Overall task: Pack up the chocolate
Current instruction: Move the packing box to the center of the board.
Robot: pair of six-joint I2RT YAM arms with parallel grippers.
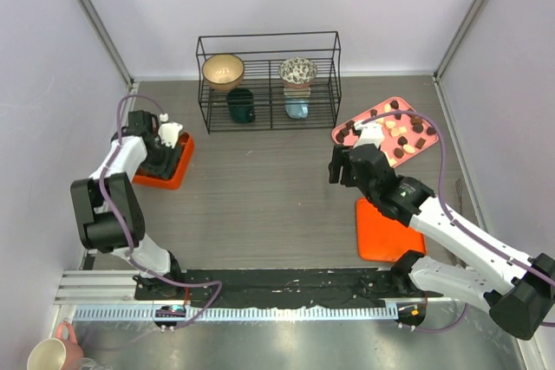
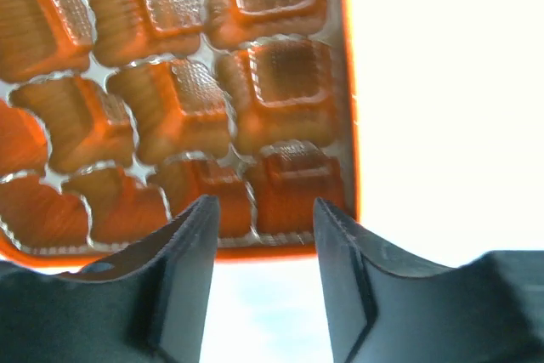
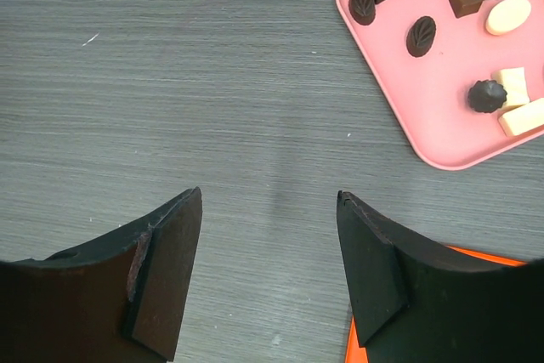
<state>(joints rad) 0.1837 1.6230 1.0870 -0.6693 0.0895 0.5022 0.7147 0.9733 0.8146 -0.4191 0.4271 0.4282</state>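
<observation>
My right gripper [image 3: 268, 201], nearest the lens, hangs with its jaws apart above the grey table [image 3: 170, 82], the corner of the pink tray [image 3: 425, 125] just beyond on its right. The chocolate [image 3: 421, 36], dark and cream pieces, lies scattered on that tray at the right side of the table, well apart from the orange box [image 2: 348, 82] at the left. My left gripper [image 2: 265, 206] hovers over the box's edge, jaws likewise apart, with the box's moulded cells in rows just beyond it.
</observation>
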